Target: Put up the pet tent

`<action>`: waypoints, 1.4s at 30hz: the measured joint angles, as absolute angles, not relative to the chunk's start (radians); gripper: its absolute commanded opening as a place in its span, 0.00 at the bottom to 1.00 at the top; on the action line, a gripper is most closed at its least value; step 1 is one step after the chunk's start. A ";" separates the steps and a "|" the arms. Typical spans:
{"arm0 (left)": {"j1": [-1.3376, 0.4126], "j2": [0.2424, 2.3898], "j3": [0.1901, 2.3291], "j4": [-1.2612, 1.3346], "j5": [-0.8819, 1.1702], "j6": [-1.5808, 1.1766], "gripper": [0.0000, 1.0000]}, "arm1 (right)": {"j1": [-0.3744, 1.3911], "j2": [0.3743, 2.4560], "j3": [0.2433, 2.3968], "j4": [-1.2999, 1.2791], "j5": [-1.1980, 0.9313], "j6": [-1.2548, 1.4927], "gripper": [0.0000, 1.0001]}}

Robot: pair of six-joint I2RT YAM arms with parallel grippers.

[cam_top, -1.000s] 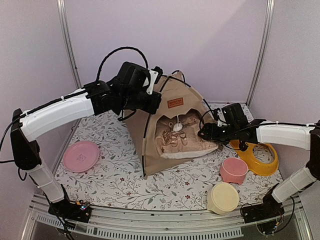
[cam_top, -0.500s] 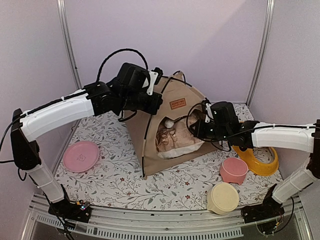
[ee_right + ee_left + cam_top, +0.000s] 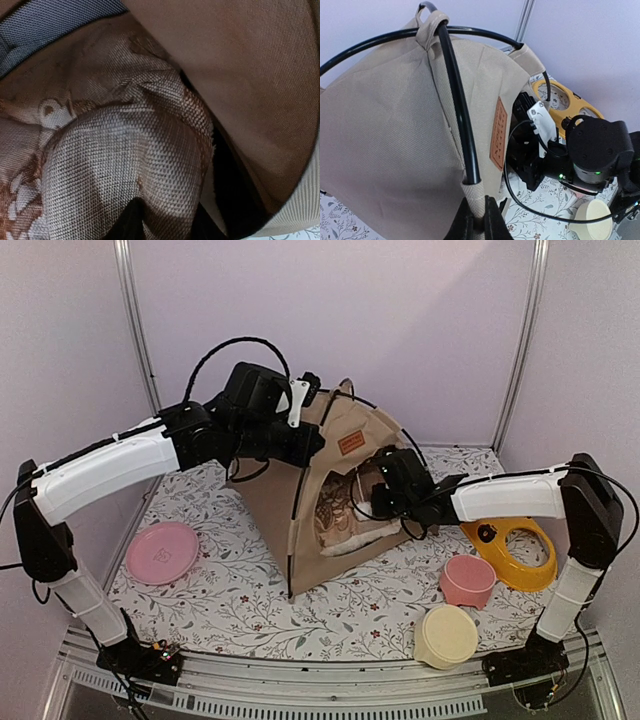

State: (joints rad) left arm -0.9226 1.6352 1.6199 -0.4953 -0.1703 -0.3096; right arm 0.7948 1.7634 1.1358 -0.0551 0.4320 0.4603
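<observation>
The tan pet tent (image 3: 268, 502) stands mid-table with its black poles (image 3: 292, 530) bowed and its brown label (image 3: 350, 443) facing front. My left gripper (image 3: 310, 443) is at the tent's upper left edge, shut on the fabric sleeve (image 3: 477, 197) at the end of a black pole (image 3: 461, 125). My right gripper (image 3: 372, 495) reaches into the doorway and is partly open around a fold of the bear-print cushion (image 3: 125, 165), which lies partly inside the tent (image 3: 345, 532). The tent's inner wall (image 3: 240, 75) is close on its right. The pom-pom is hidden.
A pink plate (image 3: 162, 551) lies at the left. A yellow ring dish (image 3: 515, 552), a pink bowl (image 3: 467, 580) and a cream bowl (image 3: 445, 635) sit at the front right. The floral mat (image 3: 230, 610) covers the table. Walls and frame posts enclose the back.
My right gripper has moved left, into the tent doorway, carrying the cushion deeper inside. The tent has swung a little and the pom-pom has gone from sight. The left gripper keeps its hold.
</observation>
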 measured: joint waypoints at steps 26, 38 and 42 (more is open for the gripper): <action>-0.900 1.613 1.588 -0.492 -0.141 -0.345 0.00 | 0.884 1.478 1.029 -0.286 0.371 0.641 0.20; -0.896 1.611 1.588 -0.474 -0.002 -0.334 0.00 | 0.794 1.817 1.179 -0.224 0.306 0.665 0.24; -0.896 1.596 1.588 -0.486 0.036 -0.327 0.00 | 0.765 1.893 1.265 -0.220 0.363 0.645 0.36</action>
State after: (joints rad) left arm -0.8963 1.5963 1.5875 -0.4858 0.0364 -0.3267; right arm 0.7650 1.8927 1.2648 -0.2203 0.3630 0.6453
